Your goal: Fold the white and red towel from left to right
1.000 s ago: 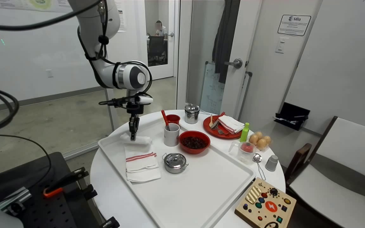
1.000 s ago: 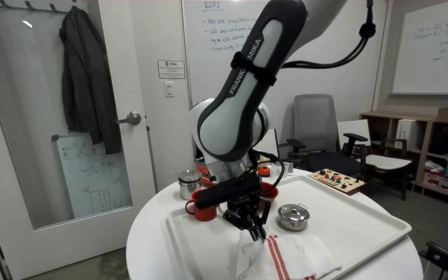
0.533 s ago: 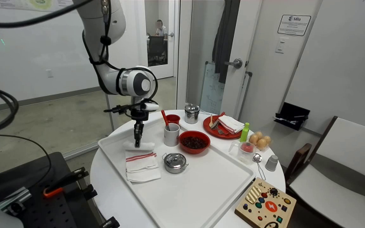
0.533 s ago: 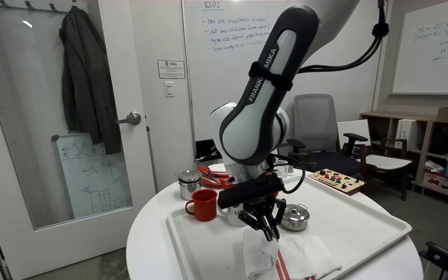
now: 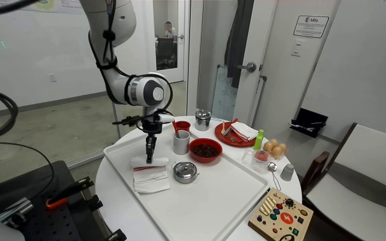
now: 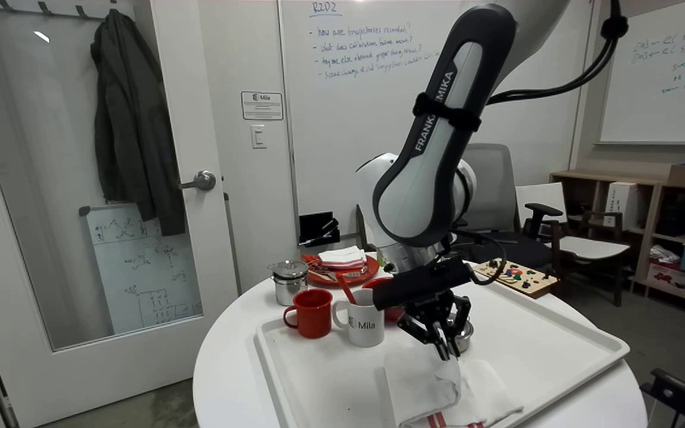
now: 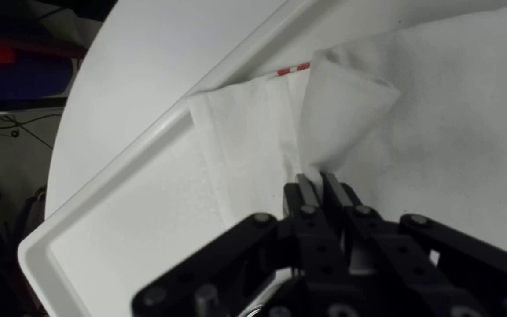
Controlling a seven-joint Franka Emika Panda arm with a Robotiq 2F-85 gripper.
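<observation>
The claw [image 7: 317,178] pinches the white and red towel [image 7: 368,136], which lies (partly curled over itself) on the tray [image 7: 148,211].

Around me I see a whiteboard [image 6: 342,125] with blue handwriting [image 6: 361,31], a dark jacket [image 6: 131,119] hanging by a white-framed glass door [image 6: 194,119], a grey office chair [image 6: 492,184], wooden shelves [image 6: 653,229] and a pale floor [image 5: 49,134]
</observation>
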